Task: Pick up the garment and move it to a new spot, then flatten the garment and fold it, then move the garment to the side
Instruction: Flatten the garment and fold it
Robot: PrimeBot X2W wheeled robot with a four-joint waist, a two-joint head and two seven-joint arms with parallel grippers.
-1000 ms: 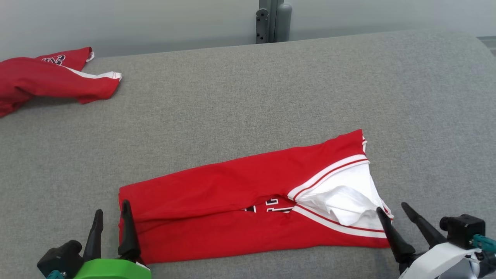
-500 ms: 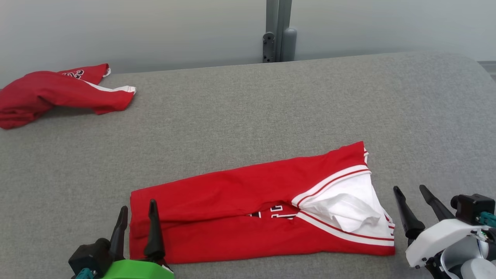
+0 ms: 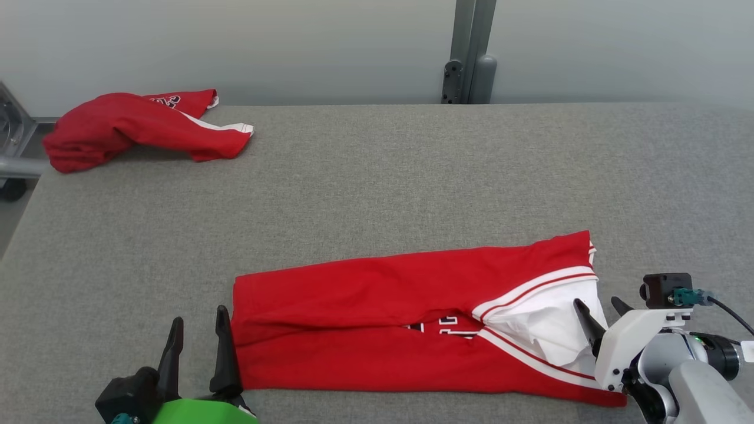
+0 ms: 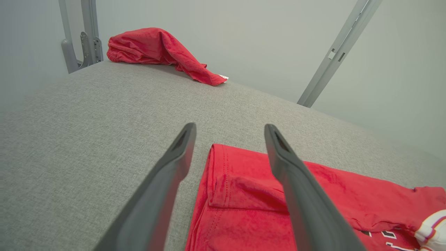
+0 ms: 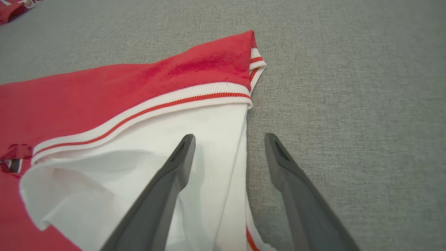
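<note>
Grey counter (image 3: 377, 176) is occupied by a red garment (image 3: 383, 294), its lettering mostly hidden and unreadable; left fingers (image 3: 223, 353) and right fingers (image 3: 585, 319) are spread, nothing grasped.

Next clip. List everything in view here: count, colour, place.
garment: one, red with white trim, folded into a long strip, table's near side
crumpled garment: one, red, table's far left corner
table: one, grey fabric top, under both garments
post: one, grey metal, behind table's far edge
frame: one, grey metal, beyond table's left end
wall: one, pale grey, behind table
left gripper: one, dark fingers, open, at garment's left end
right gripper: one, dark fingers, open, at garment's white right end
</note>
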